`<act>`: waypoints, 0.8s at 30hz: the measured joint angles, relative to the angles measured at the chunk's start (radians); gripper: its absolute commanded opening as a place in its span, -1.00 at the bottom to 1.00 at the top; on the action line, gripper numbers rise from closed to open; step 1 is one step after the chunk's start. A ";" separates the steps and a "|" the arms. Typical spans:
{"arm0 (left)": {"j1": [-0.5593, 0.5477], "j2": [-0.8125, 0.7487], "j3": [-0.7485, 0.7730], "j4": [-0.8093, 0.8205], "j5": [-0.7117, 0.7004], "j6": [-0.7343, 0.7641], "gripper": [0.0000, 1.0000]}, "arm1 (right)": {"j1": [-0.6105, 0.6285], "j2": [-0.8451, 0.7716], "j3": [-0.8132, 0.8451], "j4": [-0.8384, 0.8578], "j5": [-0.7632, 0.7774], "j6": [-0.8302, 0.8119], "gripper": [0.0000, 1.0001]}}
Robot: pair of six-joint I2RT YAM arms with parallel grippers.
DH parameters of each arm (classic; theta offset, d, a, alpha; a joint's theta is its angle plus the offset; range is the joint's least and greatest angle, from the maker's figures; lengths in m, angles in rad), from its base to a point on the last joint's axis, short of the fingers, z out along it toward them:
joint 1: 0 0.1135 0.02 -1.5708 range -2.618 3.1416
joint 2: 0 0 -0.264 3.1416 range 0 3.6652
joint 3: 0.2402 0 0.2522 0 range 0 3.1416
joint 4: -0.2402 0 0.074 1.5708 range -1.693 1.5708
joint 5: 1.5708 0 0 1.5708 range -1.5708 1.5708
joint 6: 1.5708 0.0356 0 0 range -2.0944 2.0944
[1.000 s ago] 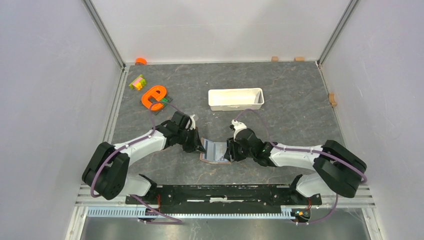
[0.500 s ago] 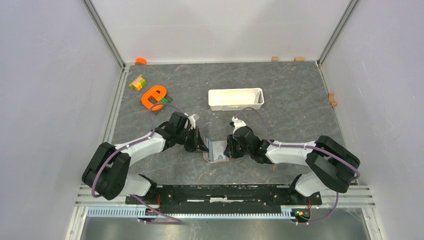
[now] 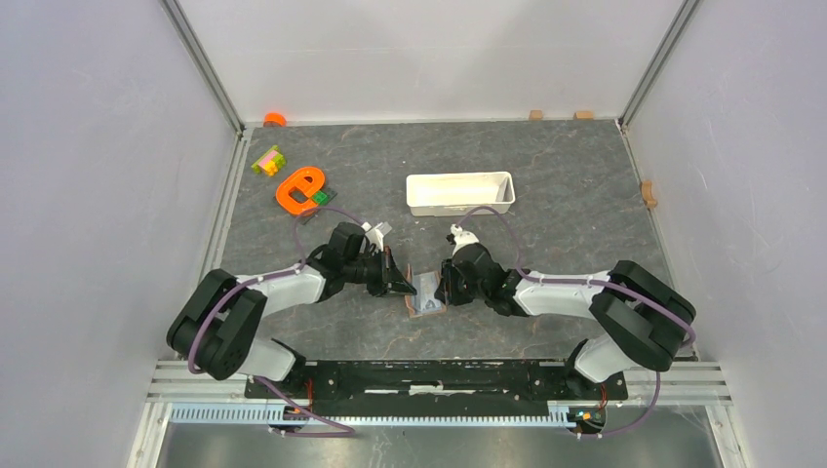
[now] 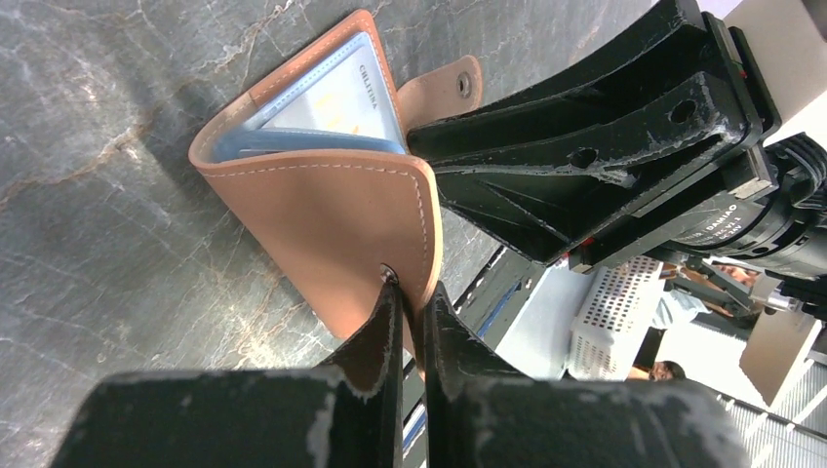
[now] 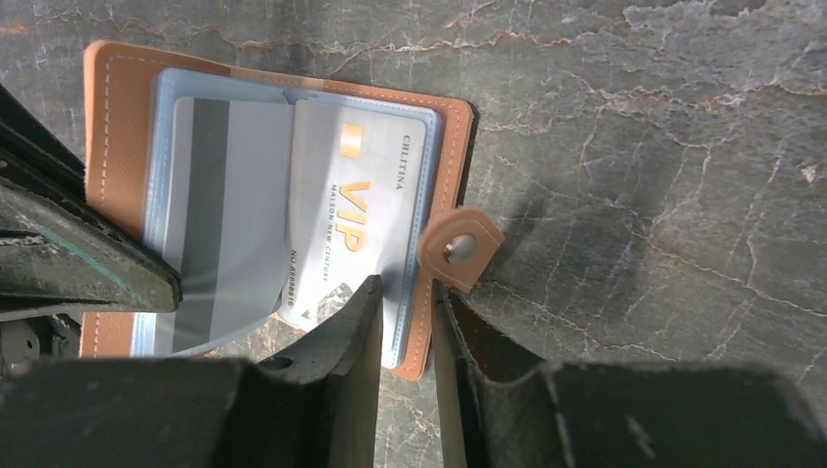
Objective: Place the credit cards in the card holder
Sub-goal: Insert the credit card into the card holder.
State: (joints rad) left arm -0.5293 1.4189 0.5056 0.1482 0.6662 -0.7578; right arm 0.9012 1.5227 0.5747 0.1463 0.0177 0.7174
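Note:
The brown card holder (image 3: 425, 293) lies half folded on the table between my two grippers. In the right wrist view it (image 5: 117, 117) is open, with a pale card with a dark stripe (image 5: 210, 224) and a pale "VIP" card (image 5: 356, 205) in its clear sleeves. Its snap tab (image 5: 458, 249) sticks out at the right. My right gripper (image 5: 405, 312) is closing on the holder's right-hand edge just below the tab. My left gripper (image 4: 414, 297) is shut on the edge of the other cover (image 4: 332, 224), holding it raised over the cards (image 4: 332, 102).
A long white tray (image 3: 459, 192) stands behind the holder. An orange loop-shaped object (image 3: 300, 185), a small green piece (image 3: 320, 198) and a coloured block (image 3: 267, 161) lie at the back left, an orange cap (image 3: 275, 119) in the corner. Small wooden blocks (image 3: 535, 114) sit by the back wall.
Both grippers have moved a little toward each other. The holder between them has gone from lying wide open to half folded, its left cover lifted.

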 measured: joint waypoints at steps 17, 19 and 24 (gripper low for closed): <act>-0.006 0.068 -0.034 0.139 0.021 -0.024 -0.67 | 0.009 0.056 0.033 0.063 -0.026 0.019 -0.45; -0.007 0.068 -0.035 0.139 0.018 -0.024 -0.67 | 0.009 0.057 0.033 0.067 -0.028 0.021 -0.46; -0.009 0.059 -0.032 0.104 -0.017 -0.022 -0.74 | 0.009 0.055 0.033 0.066 -0.026 0.026 -0.46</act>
State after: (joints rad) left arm -0.5385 1.4776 0.4736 0.2523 0.6495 -0.7799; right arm 0.9104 1.5776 0.6075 0.2123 -0.0078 0.7433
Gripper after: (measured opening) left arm 0.170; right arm 0.272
